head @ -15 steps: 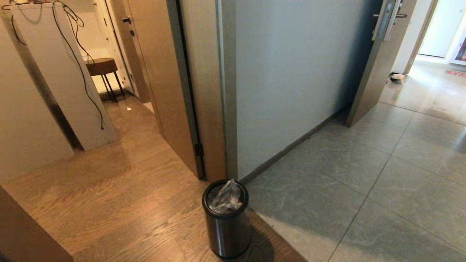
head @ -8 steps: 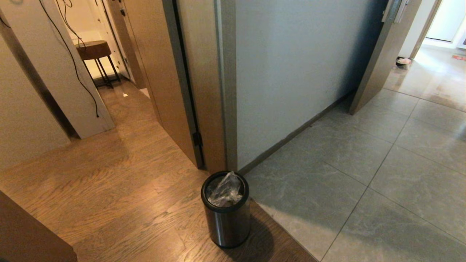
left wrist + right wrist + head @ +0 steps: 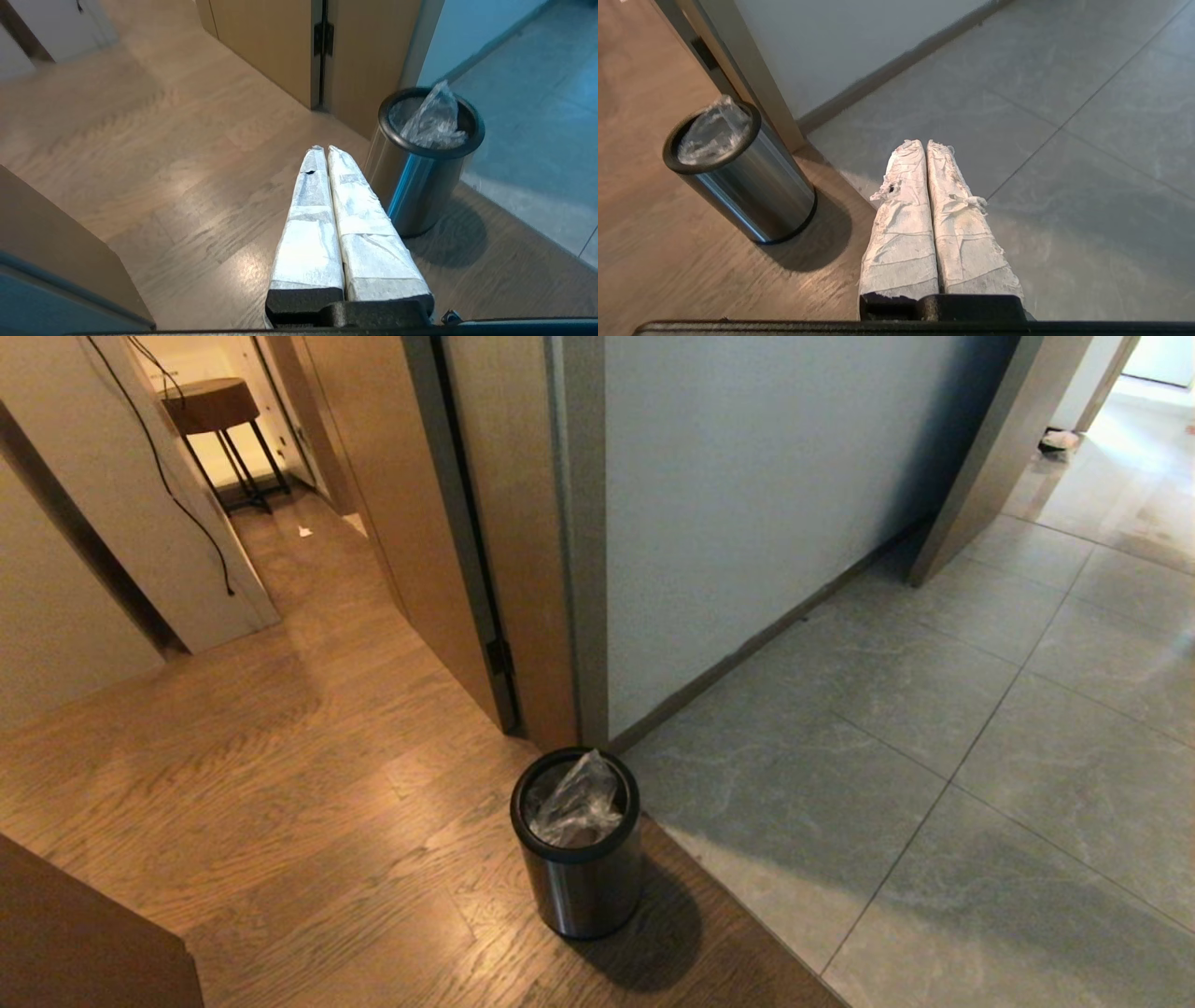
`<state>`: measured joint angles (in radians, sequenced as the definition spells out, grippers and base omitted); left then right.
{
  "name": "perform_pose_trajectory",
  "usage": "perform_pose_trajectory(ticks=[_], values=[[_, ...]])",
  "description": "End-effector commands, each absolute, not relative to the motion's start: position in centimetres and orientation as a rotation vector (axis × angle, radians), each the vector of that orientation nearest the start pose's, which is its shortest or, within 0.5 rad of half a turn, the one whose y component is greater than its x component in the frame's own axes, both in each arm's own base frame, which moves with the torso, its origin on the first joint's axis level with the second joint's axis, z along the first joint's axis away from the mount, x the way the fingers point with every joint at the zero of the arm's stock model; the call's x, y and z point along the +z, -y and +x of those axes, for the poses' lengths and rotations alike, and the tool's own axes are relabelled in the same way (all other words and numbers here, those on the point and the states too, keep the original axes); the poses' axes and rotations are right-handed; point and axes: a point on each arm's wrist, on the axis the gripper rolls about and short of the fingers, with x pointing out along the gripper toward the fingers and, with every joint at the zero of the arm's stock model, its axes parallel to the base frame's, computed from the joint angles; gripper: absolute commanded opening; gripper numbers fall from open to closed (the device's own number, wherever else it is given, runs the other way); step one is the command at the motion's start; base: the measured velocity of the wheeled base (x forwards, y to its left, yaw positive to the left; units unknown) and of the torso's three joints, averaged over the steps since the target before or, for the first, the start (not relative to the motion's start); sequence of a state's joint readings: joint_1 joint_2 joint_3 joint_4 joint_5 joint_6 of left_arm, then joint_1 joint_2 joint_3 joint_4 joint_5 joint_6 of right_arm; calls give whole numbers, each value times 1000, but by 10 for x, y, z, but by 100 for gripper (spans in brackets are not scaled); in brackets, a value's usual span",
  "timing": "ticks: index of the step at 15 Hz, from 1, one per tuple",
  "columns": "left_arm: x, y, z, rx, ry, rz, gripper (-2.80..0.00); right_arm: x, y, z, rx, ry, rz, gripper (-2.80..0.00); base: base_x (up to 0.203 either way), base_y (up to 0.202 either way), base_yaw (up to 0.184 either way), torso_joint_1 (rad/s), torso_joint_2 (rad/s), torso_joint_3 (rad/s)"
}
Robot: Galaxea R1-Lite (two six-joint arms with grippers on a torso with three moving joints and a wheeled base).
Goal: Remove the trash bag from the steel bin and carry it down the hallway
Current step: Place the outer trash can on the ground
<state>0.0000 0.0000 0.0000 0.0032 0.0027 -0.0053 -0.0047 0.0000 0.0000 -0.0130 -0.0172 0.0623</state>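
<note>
Filling steel bin [image 3: 576, 868] — trash bag [image 3: 576, 803], contents unreadable.

My head camera gives me a dim, warm picture over the brown wood-plank floor [image 3: 280, 803] and a cooler grey one over the marble-look tiles [image 3: 934, 728]. Daylight floods in from the far doorway at upper right, bleaching the tiles there. The small shiny steel bin [image 3: 579, 887] throws a soft shadow toward me and to the right. Straight door edges bow near the frame borders. Both wrist cameras show slight softness in the far floor.
</note>
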Motion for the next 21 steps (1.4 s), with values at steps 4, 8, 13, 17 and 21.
perform_pose_trajectory(ticks=[4, 8, 13, 17, 21], values=[[75, 0, -23, 3, -3, -6, -280, 76, 0, -23, -23, 13, 63, -280, 0, 0, 0, 3, 2, -193], [75, 0, -23, 3, -3, -6, -280, 76, 0, -23, -21, 13, 61, -280, 0, 0, 0, 3, 3, -199], [75, 0, -23, 3, -3, -6, -280, 76, 0, -23, -21, 13, 63, -280, 0, 0, 0, 3, 1, -192], [75, 0, -23, 3, -3, -3, -280, 76, 0, -23, -21, 13, 63, -280, 0, 0, 0, 3, -1, -41], [75, 0, -23, 3, -3, -3, -280, 76, 0, -23, -21, 13, 63, -280, 0, 0, 0, 0, 0, 0]])
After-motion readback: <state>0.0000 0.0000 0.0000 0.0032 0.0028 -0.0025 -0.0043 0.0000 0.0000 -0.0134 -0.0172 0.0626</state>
